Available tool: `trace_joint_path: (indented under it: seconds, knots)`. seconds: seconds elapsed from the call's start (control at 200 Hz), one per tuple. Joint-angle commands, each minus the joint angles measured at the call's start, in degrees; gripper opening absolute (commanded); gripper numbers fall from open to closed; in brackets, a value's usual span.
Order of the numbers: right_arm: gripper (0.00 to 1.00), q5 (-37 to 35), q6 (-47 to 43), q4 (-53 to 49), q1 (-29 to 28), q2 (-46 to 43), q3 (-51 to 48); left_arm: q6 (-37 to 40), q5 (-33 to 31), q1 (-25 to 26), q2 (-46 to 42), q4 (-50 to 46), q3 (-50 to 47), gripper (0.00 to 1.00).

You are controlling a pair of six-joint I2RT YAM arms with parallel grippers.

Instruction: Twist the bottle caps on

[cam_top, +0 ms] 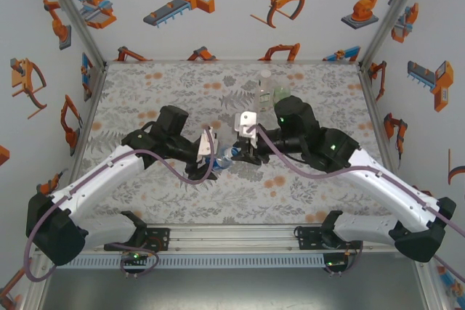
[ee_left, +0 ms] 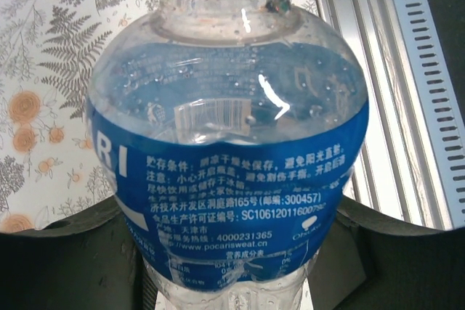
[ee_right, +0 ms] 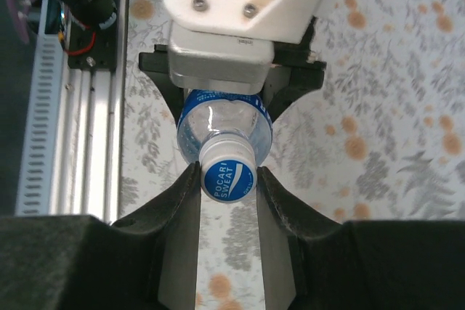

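Black fingers (ee_right: 176, 208) of the right gripper (ee_right: 227, 188) sit closest in the right wrist view. They are pinched narrow against both sides of a white cap (ee_right: 227, 178) with a blue printed top. That cap sits on the neck of the blue-labelled bottle (ee_right: 224, 125), which is held steeply tilted over the table (cam_top: 145, 92), cap end toward the lens. At 12 o'clock from the cap, the left gripper (cam_top: 212, 156) is clamped around the bottle's body. In the left wrist view, the label fills most of the frame.

From above, both grippers meet near the table's middle with the bottle between them. A clear bottle (cam_top: 267, 83) and a green-tinted bottle (cam_top: 280, 94) stand close together at 1 o'clock, near the back wall (cam_top: 232, 5). Bare floral tabletop spreads from 9 to 11 o'clock. A metal rail (cam_top: 232, 236) runs along the near edge at 6 o'clock.
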State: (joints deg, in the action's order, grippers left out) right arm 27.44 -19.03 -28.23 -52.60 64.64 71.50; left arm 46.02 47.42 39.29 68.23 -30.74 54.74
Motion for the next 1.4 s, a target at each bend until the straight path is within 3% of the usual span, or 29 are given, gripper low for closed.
trace_joint_path:
  seconds: [0.0,0.035,0.195,0.285,0.36,0.461,0.556,0.676,0.796,0.861,0.936,1.222,1.397]
  knots:
    - [0.06,-9.4,22.2,5.6,0.0,0.4,-3.6,1.2,2.9,0.5,-0.3,2.4,1.9,0.0]
    - [0.0,-12.4,28.5,6.1,0.0,0.6,-4.0,0.9,2.5,0.5,-0.3,2.8,1.8,0.0]
    - [0.0,-26.1,60.6,2.6,0.0,1.9,-5.1,-0.2,0.3,0.5,-0.7,4.2,1.4,0.0]
    - [0.0,-28.2,79.0,2.1,0.0,1.8,-8.1,-0.6,-0.5,0.5,-1.1,4.8,1.1,0.0]
    - [0.0,-25.9,86.3,5.1,0.0,1.9,-9.9,-0.7,-1.1,0.5,-1.1,4.9,1.2,0.0]
    - [0.0,-23.4,89.6,7.1,0.0,3.2,-9.7,-0.9,-1.5,0.5,-1.1,4.9,1.1,0.0]
    - [0.0,-22.9,89.3,6.2,0.0,4.1,-8.6,-0.9,-1.3,0.5,-1.1,4.9,1.2,0.0]
    - [0.07,-23.3,87.9,5.8,0.1,3.8,-8.3,-0.9,-1.2,0.5,-1.1,4.9,1.2,0.0]
    - [0.26,-25.1,83.3,3.3,0.0,2.7,-6.2,-0.9,-1.3,0.5,-0.9,4.9,1.2,0.0]
    - [0.41,-26.7,78.7,1.4,0.1,2.0,-4.1,-0.9,-1.2,0.5,-0.9,4.9,1.1,0.0]
    - [0.49,-27.7,72.5,-0.8,0.1,1.2,-1.0,-0.9,-1.2,0.5,-0.8,4.9,1.2,0.0]
    - [0.58,-29.4,49.1,-3.6,0.2,-2.0,5.5,-0.9,-1.1,0.5,-0.6,4.9,1.2,0.0]
    - [0.57,-21.4,26.4,-1.8,0.2,-1.6,5.8,-0.7,-0.4,0.5,-0.5,4.6,1.3,0.0]
